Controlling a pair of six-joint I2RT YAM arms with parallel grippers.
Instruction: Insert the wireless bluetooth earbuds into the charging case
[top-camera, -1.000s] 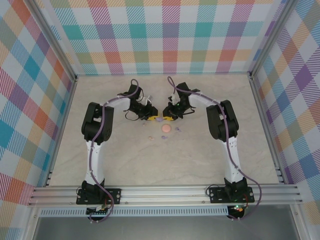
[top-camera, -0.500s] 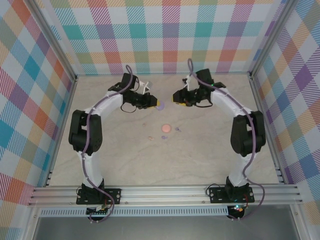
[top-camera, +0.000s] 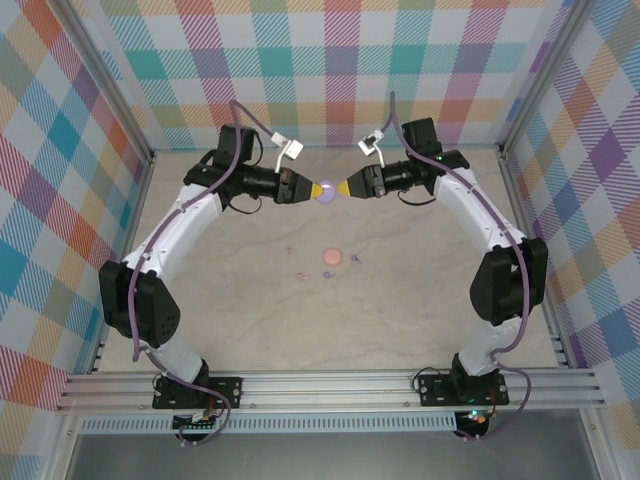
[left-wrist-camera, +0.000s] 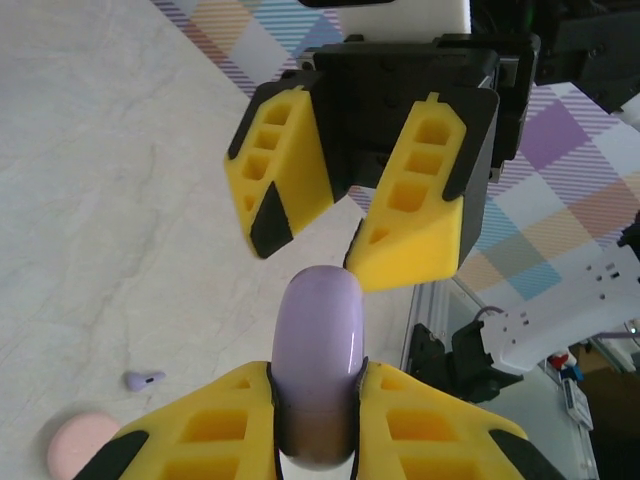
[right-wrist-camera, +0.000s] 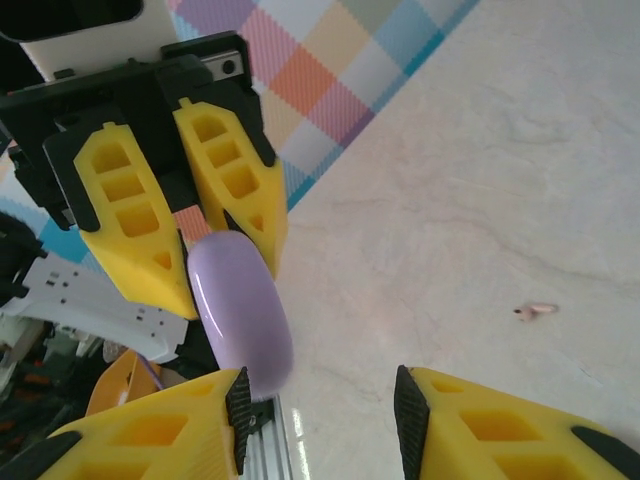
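Lilac case clamped in left gripper; right gripper open just ahead.
Smooth shell may slip if the handover is mistimed.

lilac case, pink disc, plaid walls

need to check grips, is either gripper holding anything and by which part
Left gripper clamps the glossy lilac rounded case by one end; the open right gripper holds nothing.

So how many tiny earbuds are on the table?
4 earbuds around the pink disc: one far left, one near left, one in front, one right. More may be hidden.
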